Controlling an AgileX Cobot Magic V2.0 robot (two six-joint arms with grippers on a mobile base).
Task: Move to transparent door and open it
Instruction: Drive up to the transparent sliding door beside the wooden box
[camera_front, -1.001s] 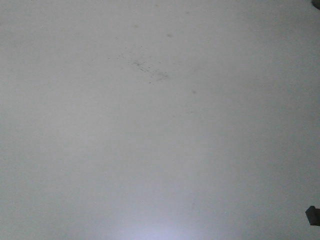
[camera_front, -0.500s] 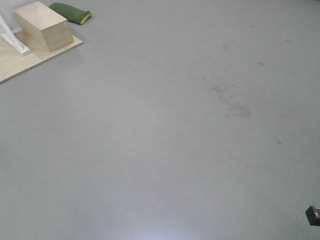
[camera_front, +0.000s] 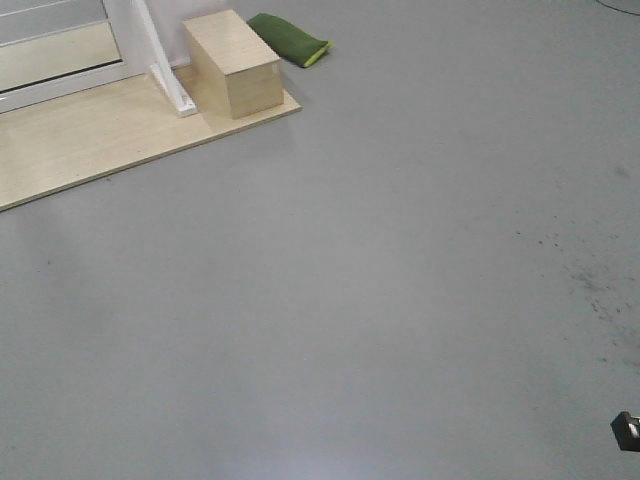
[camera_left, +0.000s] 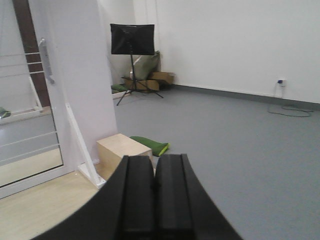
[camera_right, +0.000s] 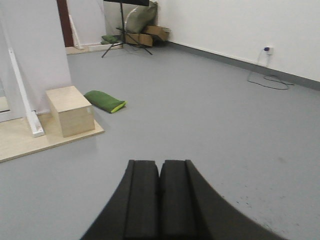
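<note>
The transparent door (camera_left: 22, 122) stands at the far left of the left wrist view: clear glass with thin white horizontal bars in a white frame. Its curved pull handle (camera_left: 46, 61) sits on the stile beside a broad white panel (camera_left: 80, 80). The foot of a framed glass panel (camera_front: 55, 50) shows at the top left of the front view. My left gripper (camera_left: 154, 161) is shut and empty, well short of the door. My right gripper (camera_right: 160, 164) is shut and empty over bare grey floor.
A pale wooden platform (camera_front: 90, 140) lies under the frame, with a slanted white brace (camera_front: 165, 70), a wooden box (camera_front: 235, 65) and a green cushion (camera_front: 290, 40). A black music stand (camera_left: 132, 40) and cartons (camera_left: 150, 80) stand at the back. A cable (camera_right: 267, 77) lies by the right wall.
The front view has swept across the grey floor. The platform, box and cushion came in from the top left and now sit further right, and the dark floor specks slid to the right edge.
</note>
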